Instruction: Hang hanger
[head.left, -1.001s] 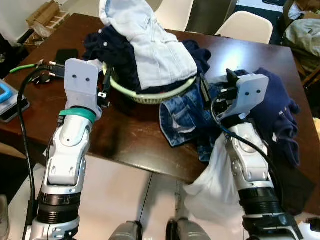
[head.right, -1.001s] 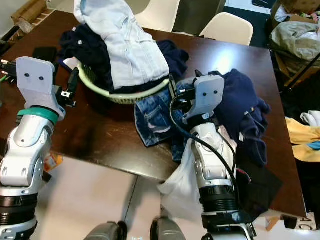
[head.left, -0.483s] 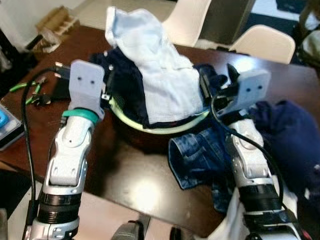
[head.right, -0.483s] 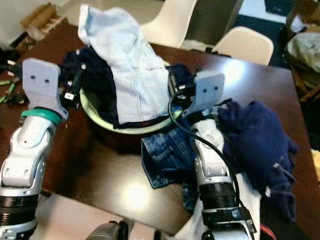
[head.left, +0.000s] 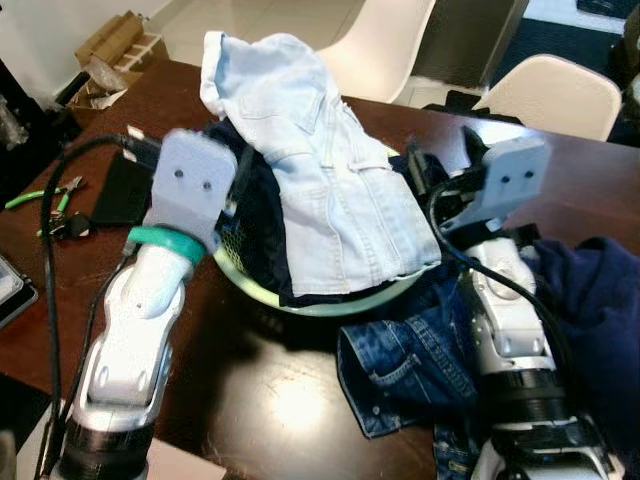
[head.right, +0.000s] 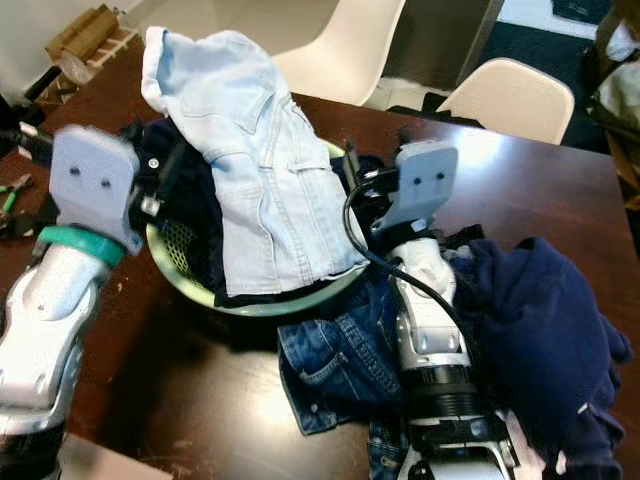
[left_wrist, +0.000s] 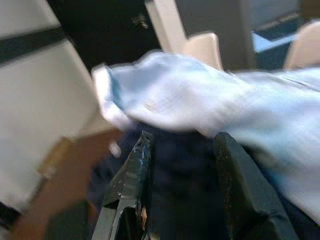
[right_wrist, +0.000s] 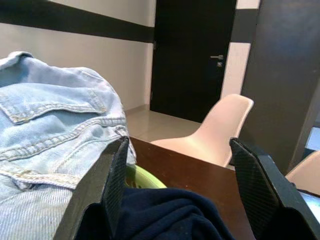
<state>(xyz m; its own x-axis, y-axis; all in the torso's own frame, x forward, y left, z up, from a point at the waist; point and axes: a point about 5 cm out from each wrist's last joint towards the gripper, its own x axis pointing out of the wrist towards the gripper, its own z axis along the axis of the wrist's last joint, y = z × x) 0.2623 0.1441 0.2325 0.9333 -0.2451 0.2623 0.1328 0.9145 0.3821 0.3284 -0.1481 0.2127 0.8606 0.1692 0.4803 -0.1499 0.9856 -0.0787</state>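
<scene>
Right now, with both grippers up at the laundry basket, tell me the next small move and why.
Probably ease both open grippers inward onto the basket, the left gripper at its near-left rim, the right gripper at its far-right side. Neither holds anything, and the pale denim shirt draped over dark clothes tops the heap. No hanger can be made out, so this is a guess.

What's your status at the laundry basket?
Left claw open at basket's left side, empty. Right claw open at its right, empty. Light denim shirt draped over green basket. Jeans on table beside it.
</scene>
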